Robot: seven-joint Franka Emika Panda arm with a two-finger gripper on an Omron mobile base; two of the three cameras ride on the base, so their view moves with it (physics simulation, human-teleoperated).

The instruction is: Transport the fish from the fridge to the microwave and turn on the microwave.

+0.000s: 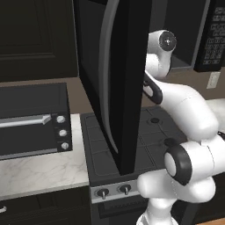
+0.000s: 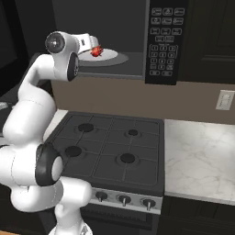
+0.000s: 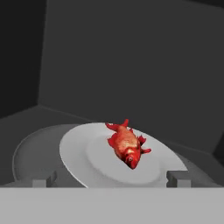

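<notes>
The fish (image 3: 126, 146) lies on its side near the middle of the hand view, on a white plate (image 3: 83, 153) that rests on the round grey turntable (image 3: 30, 153) inside the microwave (image 2: 165, 41). In the right base view the fish (image 2: 96, 51) shows as a small red spot at upper left, inside the open cavity, just beside the hand.

The gripper (image 3: 111, 178) is open and holds nothing; its two finger tips (image 3: 178, 178) stand far apart at the bottom of the hand view, the fish lying beyond them, apart from both.

The microwave's keypad fills the upper middle of the right base view. Its door (image 1: 115, 79) is swung open and stands edge-on through the middle of the left base view, with the curved grey handle on it; it hides the left part of the cavity and most of the hand from that side. Below lies a black stove (image 2: 110, 151) with four burners and front knobs. A toaster oven (image 1: 33, 121) sits at the left of the left base view on the marble counter (image 1: 39, 171), its left part cut off by the frame. A wall outlet (image 2: 225, 99) is at the right edge.
</notes>
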